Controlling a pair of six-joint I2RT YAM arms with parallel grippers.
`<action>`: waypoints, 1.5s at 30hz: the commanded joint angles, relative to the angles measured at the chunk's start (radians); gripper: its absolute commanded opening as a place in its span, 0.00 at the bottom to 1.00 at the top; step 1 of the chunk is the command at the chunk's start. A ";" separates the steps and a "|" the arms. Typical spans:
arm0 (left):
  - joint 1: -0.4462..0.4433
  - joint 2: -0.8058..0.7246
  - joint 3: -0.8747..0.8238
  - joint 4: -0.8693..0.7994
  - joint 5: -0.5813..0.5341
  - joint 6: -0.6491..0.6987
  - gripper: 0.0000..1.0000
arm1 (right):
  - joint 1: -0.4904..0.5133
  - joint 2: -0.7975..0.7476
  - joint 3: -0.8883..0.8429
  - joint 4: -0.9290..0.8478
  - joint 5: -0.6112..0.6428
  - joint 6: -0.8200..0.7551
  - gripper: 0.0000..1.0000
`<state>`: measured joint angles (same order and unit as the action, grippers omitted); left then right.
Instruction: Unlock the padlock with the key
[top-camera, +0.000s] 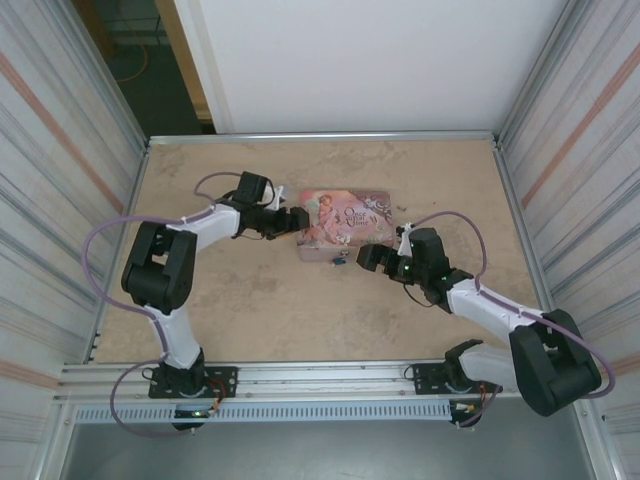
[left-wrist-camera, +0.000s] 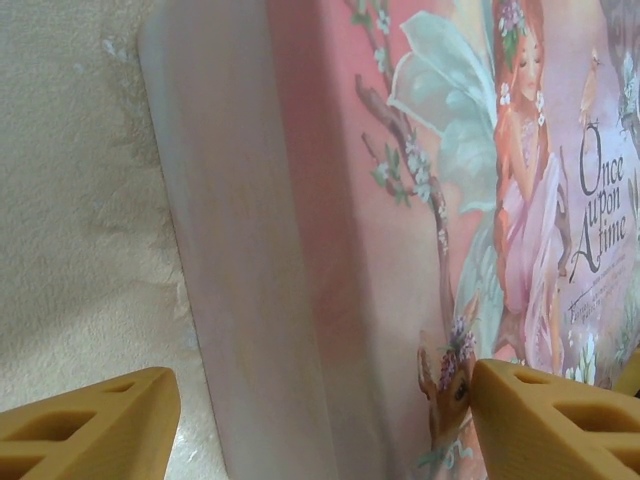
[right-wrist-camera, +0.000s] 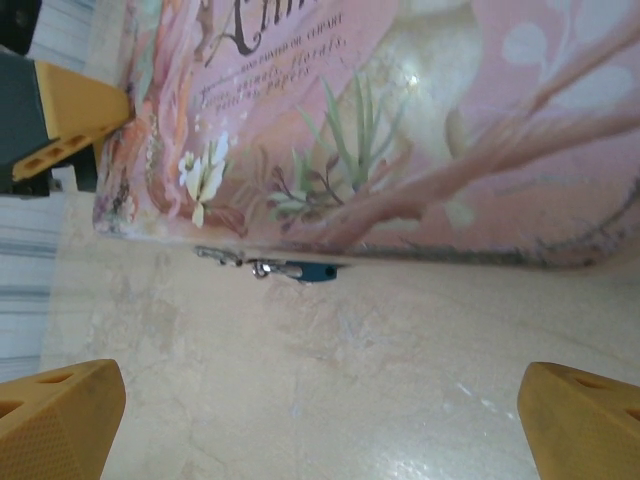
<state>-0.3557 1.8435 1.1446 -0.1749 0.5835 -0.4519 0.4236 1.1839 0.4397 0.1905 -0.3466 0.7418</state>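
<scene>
The tiny blue padlock (right-wrist-camera: 325, 270) hangs from the clasp on the front wall of the pink tin (right-wrist-camera: 420, 130), its silvery shackle (right-wrist-camera: 265, 268) pointing left. From above, the padlock (top-camera: 338, 261) is a blue speck at the tin's (top-camera: 345, 220) near edge. My right gripper (right-wrist-camera: 320, 420) is open, a short way in front of the padlock, with nothing between its fingers; from above, the right gripper (top-camera: 368, 257) sits just right of the padlock. My left gripper (left-wrist-camera: 325, 425) is open, straddling the tin's (left-wrist-camera: 330, 200) left end. I cannot make out the key.
The tan tabletop (top-camera: 300, 320) is fenced by ribbed metal walls (top-camera: 60, 200) on both sides. One orange finger of the left gripper (right-wrist-camera: 70, 110) shows at the tin's far end. A small silvery piece (right-wrist-camera: 215, 255) sits beside the shackle.
</scene>
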 joint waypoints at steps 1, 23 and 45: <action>-0.001 -0.020 -0.065 -0.062 -0.041 -0.004 0.76 | -0.013 0.022 0.035 0.030 -0.019 -0.045 0.99; -0.038 -0.209 -0.256 -0.058 -0.166 -0.062 0.76 | -0.059 0.191 0.147 0.136 -0.106 -0.162 0.99; -0.048 -0.378 -0.291 -0.091 -0.197 -0.091 0.76 | -0.083 0.278 0.175 0.170 -0.124 -0.249 0.99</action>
<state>-0.4015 1.4979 0.8417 -0.2169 0.3988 -0.5442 0.3527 1.4776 0.6193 0.3443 -0.4690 0.5282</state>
